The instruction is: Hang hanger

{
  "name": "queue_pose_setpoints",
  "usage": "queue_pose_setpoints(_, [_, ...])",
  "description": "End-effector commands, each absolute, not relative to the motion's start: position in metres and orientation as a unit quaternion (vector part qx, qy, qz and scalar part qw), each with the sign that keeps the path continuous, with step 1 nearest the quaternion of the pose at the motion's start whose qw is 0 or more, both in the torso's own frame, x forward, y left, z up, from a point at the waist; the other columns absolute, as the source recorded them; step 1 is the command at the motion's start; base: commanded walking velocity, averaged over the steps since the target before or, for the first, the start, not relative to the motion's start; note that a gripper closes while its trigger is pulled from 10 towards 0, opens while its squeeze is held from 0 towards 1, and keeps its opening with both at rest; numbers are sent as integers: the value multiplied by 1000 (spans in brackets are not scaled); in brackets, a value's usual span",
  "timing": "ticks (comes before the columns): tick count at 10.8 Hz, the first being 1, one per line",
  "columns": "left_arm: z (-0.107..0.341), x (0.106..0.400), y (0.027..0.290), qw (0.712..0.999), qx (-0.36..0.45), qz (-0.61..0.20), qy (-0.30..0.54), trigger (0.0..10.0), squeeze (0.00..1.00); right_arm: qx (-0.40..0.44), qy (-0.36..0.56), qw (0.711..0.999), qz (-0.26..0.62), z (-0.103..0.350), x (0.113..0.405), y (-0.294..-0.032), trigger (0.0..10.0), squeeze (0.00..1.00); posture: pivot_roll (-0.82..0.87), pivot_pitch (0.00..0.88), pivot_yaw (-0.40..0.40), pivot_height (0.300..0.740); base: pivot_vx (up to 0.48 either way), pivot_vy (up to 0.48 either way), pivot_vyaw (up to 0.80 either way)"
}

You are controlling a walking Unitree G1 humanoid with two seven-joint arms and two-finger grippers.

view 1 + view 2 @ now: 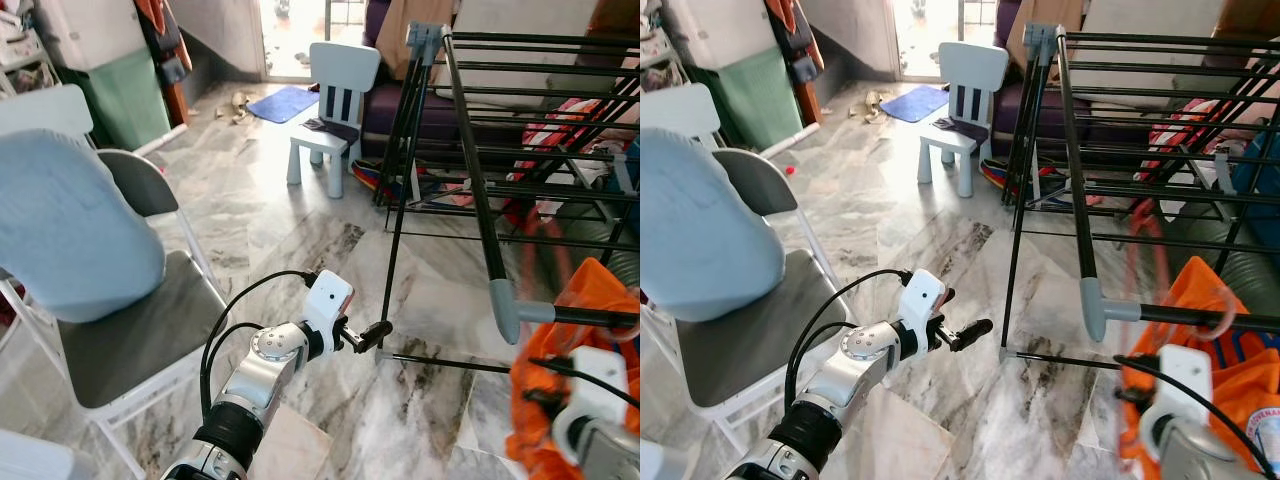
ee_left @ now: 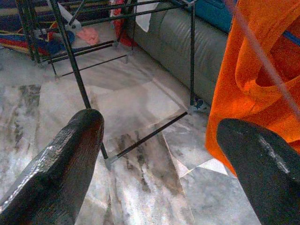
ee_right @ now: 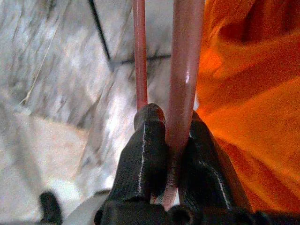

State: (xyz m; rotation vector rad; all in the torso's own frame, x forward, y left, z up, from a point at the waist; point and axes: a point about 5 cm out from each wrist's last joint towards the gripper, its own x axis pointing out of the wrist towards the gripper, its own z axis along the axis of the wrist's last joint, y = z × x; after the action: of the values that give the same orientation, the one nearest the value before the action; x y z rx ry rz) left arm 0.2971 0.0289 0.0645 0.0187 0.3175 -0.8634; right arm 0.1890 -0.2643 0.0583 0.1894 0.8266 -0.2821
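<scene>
Pinching the glossy pink hanger [image 3: 183,70] rod, right hand [image 3: 171,154] holds draped orange cloth [image 1: 1230,330] at the black tubular rack's [image 1: 1077,190] near corner. Left hand [image 2: 164,164] spread above veined marble floor [image 1: 300,250].

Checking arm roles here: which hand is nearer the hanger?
Right. The right hand is shut on the hanger, which carries the orange garment. The left hand hangs open over the floor, apart from it.
</scene>
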Motion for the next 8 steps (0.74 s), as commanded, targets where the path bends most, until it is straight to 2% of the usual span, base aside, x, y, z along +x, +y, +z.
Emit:
queue_pose_setpoints(1, [66, 298, 28, 897, 12, -416, 149, 10000, 0, 108, 413, 895, -131, 53, 188, -264, 10000, 0, -78, 0, -35, 740, 0, 0, 0])
queue_pose_setpoints(4, [65, 298, 31, 899, 14, -411, 151, 10000, 0, 125, 446, 879, -113, 38, 187, -261, 10000, 0, -64, 0, -47, 740, 0, 0, 0])
queue_pose_setpoints(5, [66, 298, 32, 899, 16, -410, 150, 10000, 0, 129, 434, 886, -102, 38, 184, -259, 10000, 1000, -66, 0, -43, 740, 0, 0, 0])
queue_pose_setpoints(8, [71, 301, 38, 911, 16, -393, 126, 10000, 0, 29, 348, 930, -118, 62, 185, -258, 10000, 1000, -73, 0, -30, 740, 0, 0, 0])
